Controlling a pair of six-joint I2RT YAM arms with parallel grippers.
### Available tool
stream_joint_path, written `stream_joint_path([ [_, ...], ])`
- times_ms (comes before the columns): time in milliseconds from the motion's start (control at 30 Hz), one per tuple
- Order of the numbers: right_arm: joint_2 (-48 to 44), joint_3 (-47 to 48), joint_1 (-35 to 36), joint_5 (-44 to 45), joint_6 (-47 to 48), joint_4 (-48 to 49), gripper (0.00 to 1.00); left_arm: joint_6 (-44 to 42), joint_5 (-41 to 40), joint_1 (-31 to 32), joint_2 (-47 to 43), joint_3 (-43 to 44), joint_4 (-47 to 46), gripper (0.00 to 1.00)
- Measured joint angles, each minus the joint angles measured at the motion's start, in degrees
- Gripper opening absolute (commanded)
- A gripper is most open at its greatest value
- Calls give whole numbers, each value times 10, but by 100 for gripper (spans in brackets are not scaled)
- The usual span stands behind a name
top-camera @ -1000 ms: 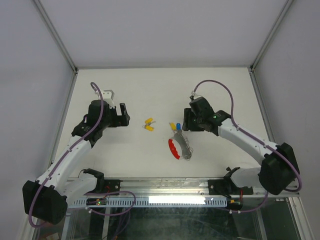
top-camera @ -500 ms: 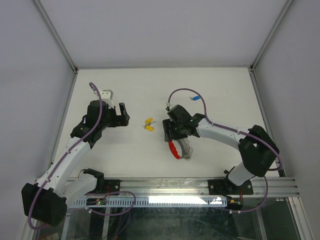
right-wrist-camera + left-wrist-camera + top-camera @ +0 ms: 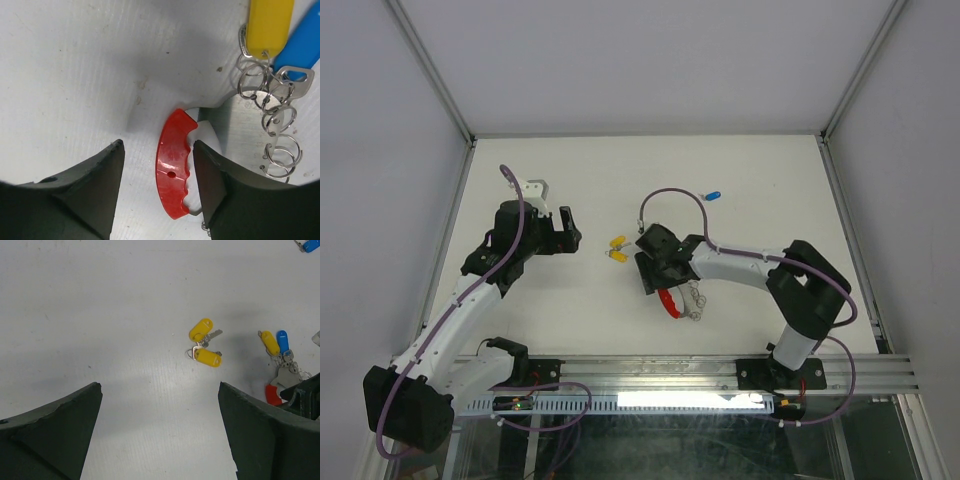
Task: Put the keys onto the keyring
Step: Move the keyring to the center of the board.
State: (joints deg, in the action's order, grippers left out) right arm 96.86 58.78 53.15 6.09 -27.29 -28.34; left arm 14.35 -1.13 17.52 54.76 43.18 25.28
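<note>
The keyring lies at mid-table, a red curved strip (image 3: 668, 300) with grey rings (image 3: 693, 300). In the right wrist view the red strip (image 3: 175, 165) lies between my right gripper's open fingers (image 3: 90, 185), with the rings (image 3: 275, 125) to its right. A yellow key (image 3: 270, 25) and a blue key (image 3: 300, 45) hang on those rings. My right gripper (image 3: 655, 270) is low over the strip. Two loose yellow keys (image 3: 617, 248) lie to its left, and they also show in the left wrist view (image 3: 206, 345). My left gripper (image 3: 565, 228) is open and empty, left of them.
A single blue key (image 3: 713, 195) lies behind the right arm, and it also shows at the top right of the left wrist view (image 3: 311, 245). A small white bracket is fixed to the left gripper. Frame posts and walls border the white table (image 3: 770, 170).
My right gripper has swung left and down onto the keyring, its open fingers now on either side of the red strip. The lone blue key behind it came into view. The left arm has not moved.
</note>
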Motion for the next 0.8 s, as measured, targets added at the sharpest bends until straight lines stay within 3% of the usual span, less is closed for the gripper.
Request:
stream_joint_path([
  [367,10,-3,30,-35,50,36,60,0,0,0,-3,0,0,99],
  [667,-89,-101,72,-149,86,33,60,0,-1,0,-3,0,0,99],
  [800,-180,-119,70,-115,70,10,47,0,-1,0,-1,0,0,99],
])
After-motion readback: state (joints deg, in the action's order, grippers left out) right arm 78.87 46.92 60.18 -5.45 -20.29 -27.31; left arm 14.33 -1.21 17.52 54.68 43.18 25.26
